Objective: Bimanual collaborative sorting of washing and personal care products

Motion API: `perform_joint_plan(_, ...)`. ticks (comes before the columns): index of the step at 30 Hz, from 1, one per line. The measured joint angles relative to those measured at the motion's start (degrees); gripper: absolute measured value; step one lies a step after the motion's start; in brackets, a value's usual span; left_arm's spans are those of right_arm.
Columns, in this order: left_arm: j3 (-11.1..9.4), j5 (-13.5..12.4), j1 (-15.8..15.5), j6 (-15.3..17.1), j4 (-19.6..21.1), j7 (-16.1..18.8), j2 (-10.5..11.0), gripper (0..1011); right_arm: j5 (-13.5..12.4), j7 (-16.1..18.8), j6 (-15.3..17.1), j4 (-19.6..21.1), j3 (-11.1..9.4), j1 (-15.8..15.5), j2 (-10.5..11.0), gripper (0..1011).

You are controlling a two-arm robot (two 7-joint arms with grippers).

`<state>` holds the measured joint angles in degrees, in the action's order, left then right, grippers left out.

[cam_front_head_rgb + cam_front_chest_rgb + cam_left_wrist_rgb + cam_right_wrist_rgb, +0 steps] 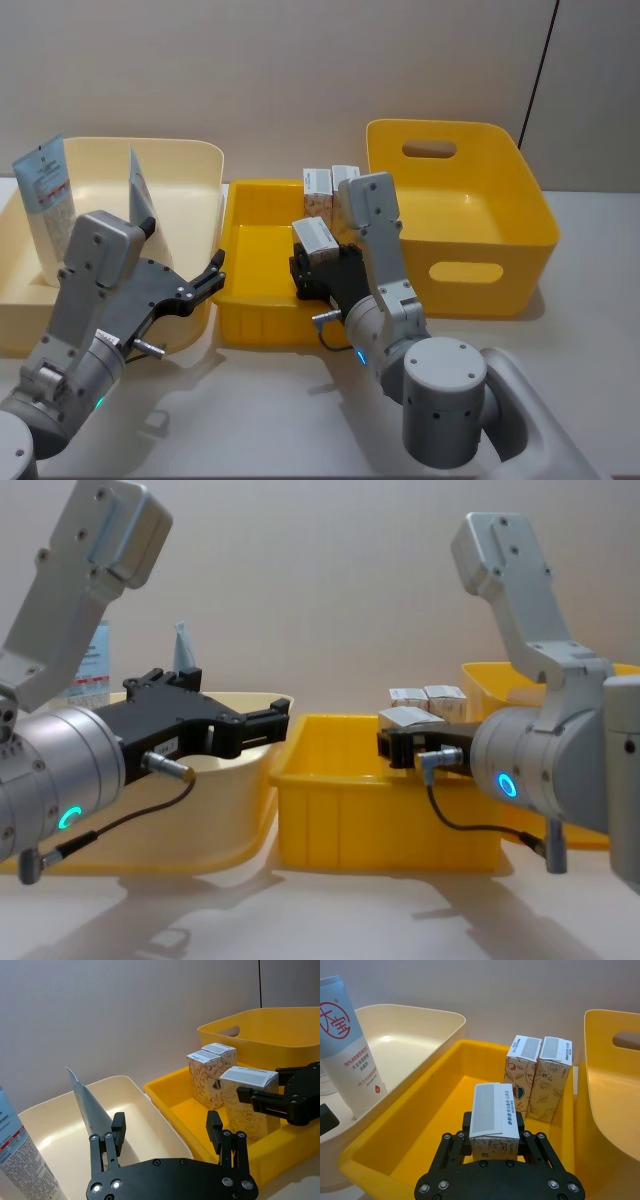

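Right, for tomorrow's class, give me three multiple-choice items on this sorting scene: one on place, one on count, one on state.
1. The two squeeze tubes stand in: A the cream bin; B a blue crate; C a drawer.
2. Patterned cartons in sight: A one; B three; C six.
3. The right hand is: A open; B shut on a carton; C shut on a tube.
Key: A, both stand inside it; B, two stand in the shallow yellow bin, one is gripped; B, it clamps that one.

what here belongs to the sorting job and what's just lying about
Job: carton in right gripper; two cartons standing in shallow yellow tray; two squeeze tubes in cream bin.
Just there: both those containers, tall yellow bin; left gripper, open and empty, by cream bin.
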<state>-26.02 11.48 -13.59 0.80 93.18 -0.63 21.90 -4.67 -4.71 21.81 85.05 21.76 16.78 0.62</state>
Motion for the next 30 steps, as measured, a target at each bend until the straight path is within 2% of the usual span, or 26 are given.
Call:
perform_joint_plan(6, 0.0, 0.0, 0.0, 0.0, 0.0, 0.0, 0.0, 1004, 0.09, 0.38, -0.15, -0.08, 0.04, 0.22, 0.0, 443)
perform_joint_plan(19, 0.0, 0.0, 0.0, 0.0, 0.0, 0.0, 0.0, 1002, 0.15, 3.19, -4.14, 0.42, -0.01, 2.97, 0.34, 441)
perform_joint_plan(30, 0.0, 0.0, 0.0, 0.0, 0.0, 0.0, 0.0, 1003, 0.69, 4.42, -7.84, 2.41, -1.54, 6.59, 0.66, 443)
